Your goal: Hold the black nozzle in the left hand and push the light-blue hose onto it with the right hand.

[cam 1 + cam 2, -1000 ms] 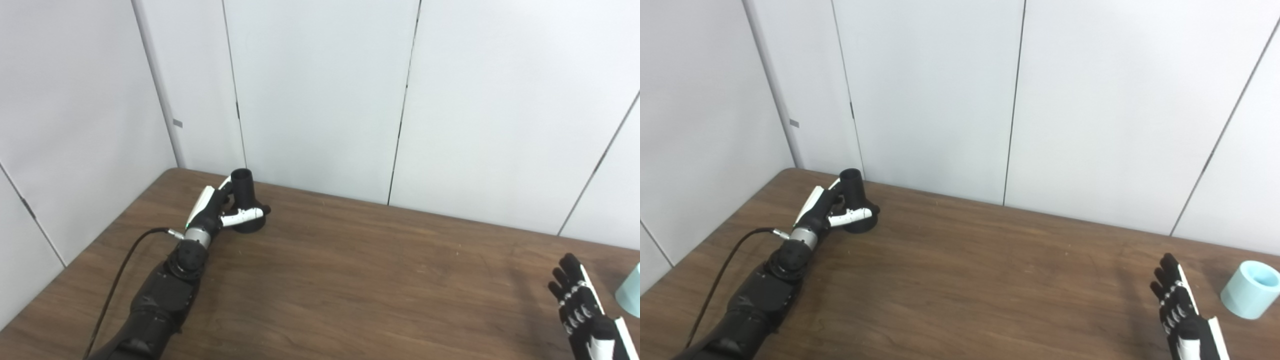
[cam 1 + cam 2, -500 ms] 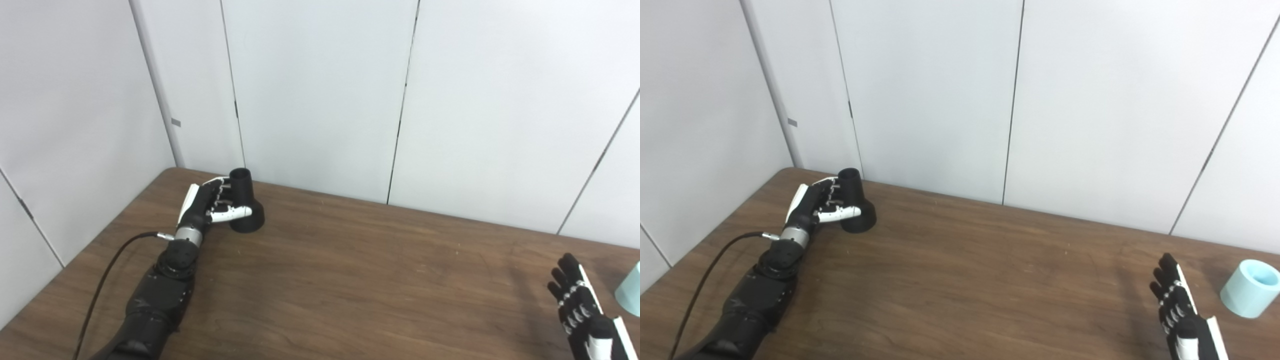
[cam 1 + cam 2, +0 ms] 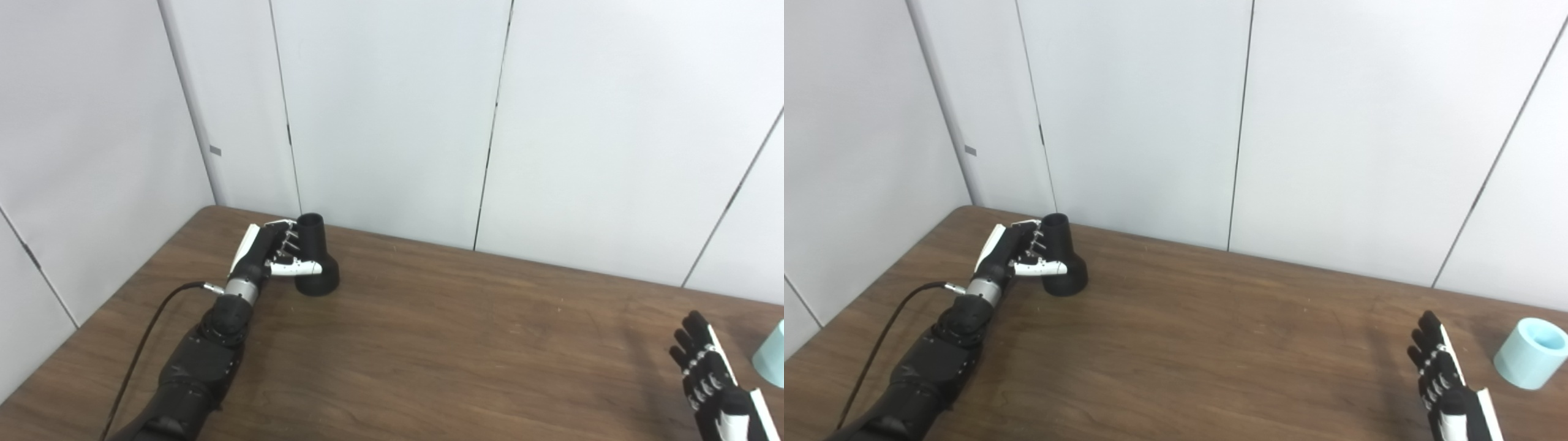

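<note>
A brown wooden table [image 3: 1182, 343] fills the scene. At its far left corner the left hand [image 3: 269, 254] grips the black nozzle [image 3: 315, 257]. The right hand [image 3: 1442, 380] hovers empty, fingers spread, near the light-blue hose [image 3: 1528, 361] standing at the right edge.

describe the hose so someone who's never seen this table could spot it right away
Go to the right end of the brown table, just past the open right hand. There lies the hose, a short light-blue tube with its open end tipped up. It is the only pale thing on the table; the nozzle, in the left hand at the far left, is black.
</note>
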Controlling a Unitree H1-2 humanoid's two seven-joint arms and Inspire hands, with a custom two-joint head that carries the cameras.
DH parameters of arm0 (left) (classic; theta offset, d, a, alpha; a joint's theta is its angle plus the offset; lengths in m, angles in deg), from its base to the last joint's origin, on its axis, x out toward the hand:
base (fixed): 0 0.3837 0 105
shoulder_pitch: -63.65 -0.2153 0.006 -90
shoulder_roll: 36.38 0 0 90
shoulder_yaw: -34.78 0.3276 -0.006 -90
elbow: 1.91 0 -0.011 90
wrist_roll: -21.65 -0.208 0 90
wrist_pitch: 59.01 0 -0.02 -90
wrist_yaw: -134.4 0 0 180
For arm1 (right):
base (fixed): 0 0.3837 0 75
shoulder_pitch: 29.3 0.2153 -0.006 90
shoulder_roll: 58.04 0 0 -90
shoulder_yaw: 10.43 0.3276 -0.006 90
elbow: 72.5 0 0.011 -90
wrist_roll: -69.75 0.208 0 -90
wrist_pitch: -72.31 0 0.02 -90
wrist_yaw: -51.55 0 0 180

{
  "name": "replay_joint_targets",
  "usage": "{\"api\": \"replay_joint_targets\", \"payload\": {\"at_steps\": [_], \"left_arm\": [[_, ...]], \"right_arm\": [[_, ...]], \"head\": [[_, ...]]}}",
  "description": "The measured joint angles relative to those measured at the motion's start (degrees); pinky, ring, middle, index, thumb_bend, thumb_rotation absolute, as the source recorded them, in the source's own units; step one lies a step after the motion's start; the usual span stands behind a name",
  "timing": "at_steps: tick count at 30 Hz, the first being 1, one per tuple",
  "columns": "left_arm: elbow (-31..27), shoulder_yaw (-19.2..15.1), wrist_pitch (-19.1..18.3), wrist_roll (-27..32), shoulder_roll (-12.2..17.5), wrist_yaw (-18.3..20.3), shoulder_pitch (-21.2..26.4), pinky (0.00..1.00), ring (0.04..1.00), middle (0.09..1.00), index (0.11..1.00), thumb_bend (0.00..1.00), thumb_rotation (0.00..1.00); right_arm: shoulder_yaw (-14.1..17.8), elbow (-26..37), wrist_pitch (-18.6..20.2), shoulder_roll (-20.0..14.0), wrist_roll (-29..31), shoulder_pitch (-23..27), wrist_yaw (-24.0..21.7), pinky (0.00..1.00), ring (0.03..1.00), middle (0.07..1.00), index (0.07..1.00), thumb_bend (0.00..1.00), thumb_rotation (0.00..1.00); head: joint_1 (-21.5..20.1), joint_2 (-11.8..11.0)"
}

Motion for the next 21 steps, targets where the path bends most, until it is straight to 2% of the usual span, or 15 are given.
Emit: {"api": "replay_joint_targets", "payload": {"at_steps": [5,11,12,13,14,17,18,21], "left_arm": [[-1.4,0.6,-0.1,0.1,-0.2,0.5,-0.5,0.17,0.234,0.309,0.482,0.52,0.08],[-10.4,4.4,-0.4,-0.1,-3.5,1.9,-4.4,0.17,0.235,0.312,0.483,0.52,0.08],[-11.6,5.1,-0.4,-0.1,-3.9,2.3,-4.9,0.16,0.232,0.311,0.483,0.52,0.08],[-12.7,5.8,-0.4,-0.2,-4.2,2.6,-5.4,0.16,0.231,0.310,0.483,0.52,0.08],[-13.8,6.5,-0.3,-0.2,-4.7,3.1,-5.8,0.17,0.234,0.312,0.483,0.52,0.08],[-17.0,8.5,0.1,-0.2,-5.9,4.7,-7.1,0.18,0.251,0.323,0.482,0.52,0.08],[-18.6,9.2,0.1,-0.2,-6.5,5.2,-8.0,0.19,0.255,0.326,0.482,0.52,0.08],[-22.4,11.2,0.2,-0.1,-9.3,6.5,-10.0,0.21,0.285,0.353,0.481,0.52,0.08]], "right_arm": [[0.0,0.4,0.9,0.1,-0.2,-0.3,0.1,0.98,1.000,1.000,0.990,0.72,1.00],[-0.2,1.6,2.7,0.6,-0.6,-1.0,0.6,0.98,1.000,1.000,0.995,0.73,1.00],[-0.2,2.2,3.1,0.9,-0.7,-1.3,0.7,0.98,1.000,1.000,0.995,0.73,1.00],[-0.4,2.7,3.7,1.3,-0.8,-1.7,0.8,0.98,1.000,1.000,0.996,0.73,1.00],[-0.5,3.4,4.4,1.7,-1.0,-1.9,1.0,0.98,1.000,1.000,0.998,0.72,1.00],[-1.4,5.8,7.0,3.0,-2.1,-3.3,2.0,0.99,1.000,1.000,0.992,0.71,1.00],[-1.7,6.7,8.0,3.7,-2.5,-3.8,2.3,0.99,1.000,1.000,0.990,0.70,1.00],[-2.7,8.4,10.4,5.5,-3.7,-4.6,2.9,0.98,1.000,1.000,0.989,0.69,1.00]], "head": [[-0.7,0.4],[-3.1,2.3],[-4.4,3.2],[-4.4,3.3],[-6.1,4.8],[-7.8,5.9],[-10.3,7.3],[-11.9,7.9]]}}
